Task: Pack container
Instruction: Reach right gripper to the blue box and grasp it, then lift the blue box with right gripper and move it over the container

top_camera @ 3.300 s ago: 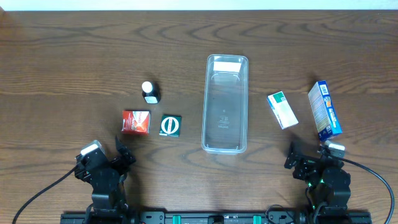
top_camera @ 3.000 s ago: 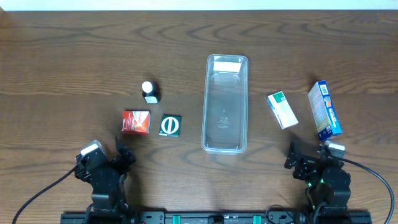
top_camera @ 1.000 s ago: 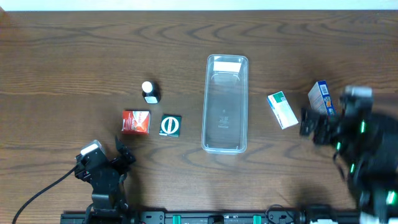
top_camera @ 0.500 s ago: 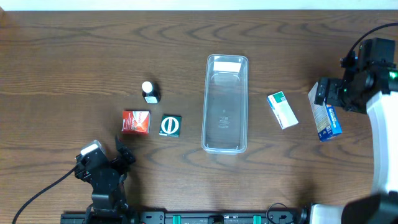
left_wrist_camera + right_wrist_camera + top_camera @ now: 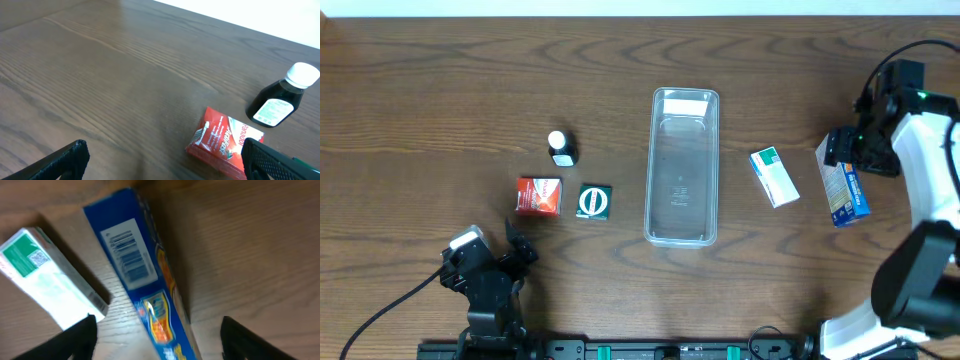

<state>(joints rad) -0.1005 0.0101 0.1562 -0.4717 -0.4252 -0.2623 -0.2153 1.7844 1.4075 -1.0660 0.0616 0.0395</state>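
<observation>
The clear plastic container (image 5: pixel 682 167) lies lengthwise at the table's middle, empty, white label at its far end. A blue box (image 5: pixel 844 187) lies at the right; it also shows in the right wrist view (image 5: pixel 150 290). A white and green box (image 5: pixel 774 176) lies between them, seen too in the right wrist view (image 5: pixel 50 280). My right gripper (image 5: pixel 850 150) is open above the blue box's far end, its fingers (image 5: pixel 157 340) either side of the box. My left gripper (image 5: pixel 510 255) is open and empty at the front left, its fingers (image 5: pixel 162 160) near a red box (image 5: pixel 225 141).
Left of the container stand a dark bottle with a white cap (image 5: pixel 561 148), the red box (image 5: pixel 538 196) and a green box with a white ring (image 5: pixel 593 201). The bottle also shows in the left wrist view (image 5: pixel 282 97).
My right arm has swung up from the front right corner to the blue box and now hovers over its far end. The left arm and all objects have not moved.
</observation>
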